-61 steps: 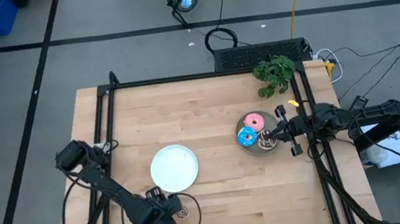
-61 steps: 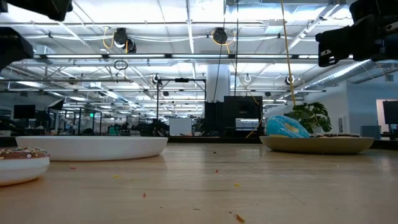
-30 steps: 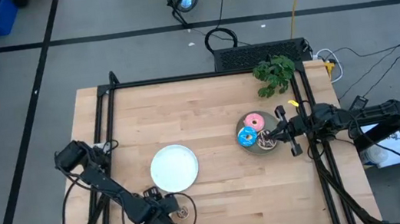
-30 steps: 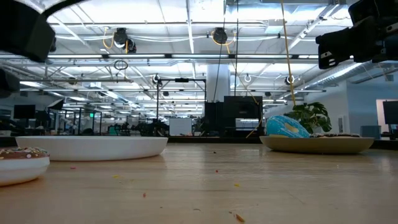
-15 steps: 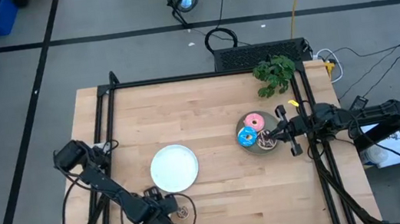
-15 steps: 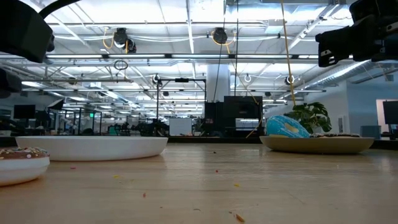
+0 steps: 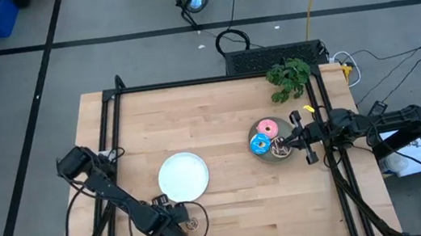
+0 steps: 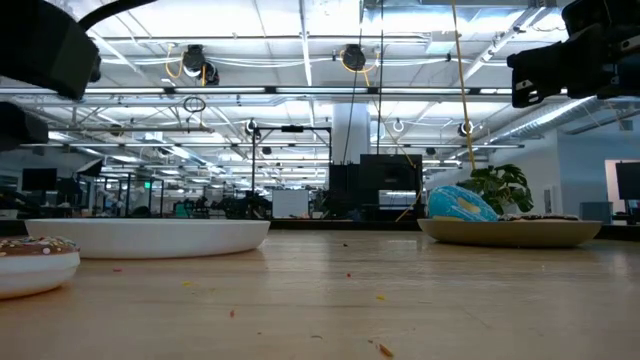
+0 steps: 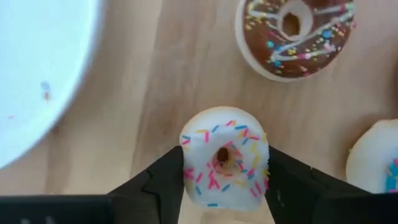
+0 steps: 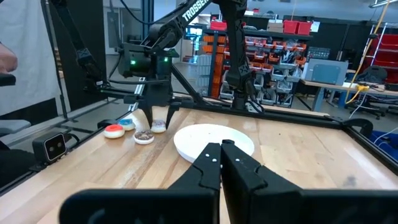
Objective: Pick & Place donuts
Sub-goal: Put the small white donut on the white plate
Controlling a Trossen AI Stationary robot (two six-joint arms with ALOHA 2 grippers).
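Left gripper (image 9: pixel 224 186) holds the tiny white donut (image 9: pixel 224 163).
White plate (image 7: pixel 183 177) empty; right gripper (image 10: pixel 221 163) shut, waiting.

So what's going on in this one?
The left gripper is at the table's near edge, its fingers around a tiny whitish-pink donut, beside the tiny brown donut and the white plate. The right gripper waits, shut, by the grey plate holding the larger donuts.
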